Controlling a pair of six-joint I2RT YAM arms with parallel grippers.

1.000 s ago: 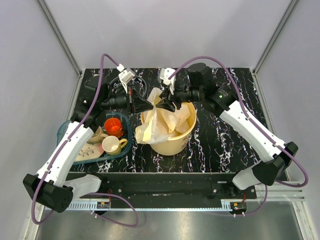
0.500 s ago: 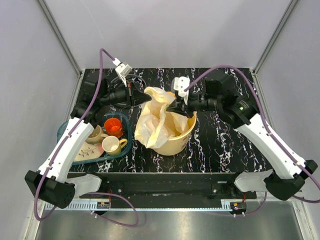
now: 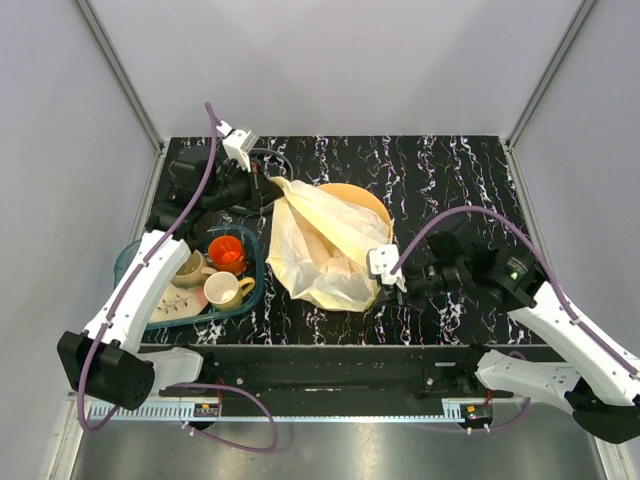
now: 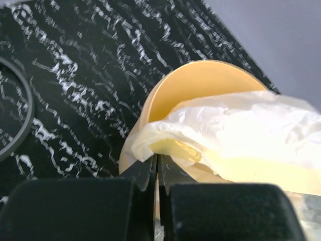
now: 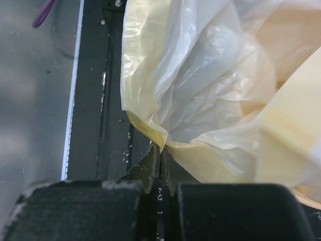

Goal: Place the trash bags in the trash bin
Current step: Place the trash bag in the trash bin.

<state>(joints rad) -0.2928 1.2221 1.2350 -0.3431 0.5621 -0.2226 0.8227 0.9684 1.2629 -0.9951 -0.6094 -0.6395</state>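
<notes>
Stretched trash bag lies across trash bin.
left gripper clamped on its far-left edge, right gripper on near-right edge.

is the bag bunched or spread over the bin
Spread: the trash bag stretches across the trash bin, pinched between left tool and right tool.
</notes>
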